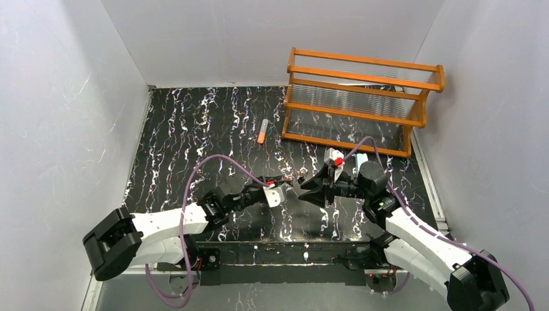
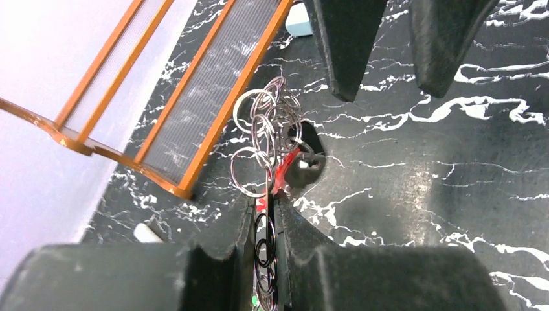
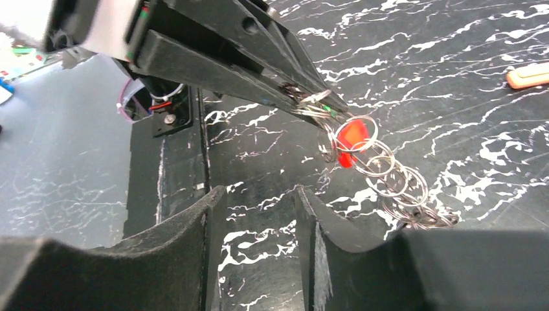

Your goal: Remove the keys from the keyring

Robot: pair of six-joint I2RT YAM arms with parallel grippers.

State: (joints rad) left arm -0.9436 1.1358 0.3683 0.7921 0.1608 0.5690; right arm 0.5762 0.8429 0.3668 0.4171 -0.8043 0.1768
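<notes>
Maybe the bunch of thin silver wire rings [image 2: 270,133] slips from the tight pinch of the left gripper [image 2: 265,208] when the half-open, empty right gripper [image 3: 259,197] tugs it.

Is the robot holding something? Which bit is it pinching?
The left gripper pinches the keyring by one end of its bunch of rings. The other rings and a red key stick out free. The right gripper is open and holds nothing.

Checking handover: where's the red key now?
Right wrist view: the red key hangs in the ring chain just past the left claw, mid-table.
</notes>
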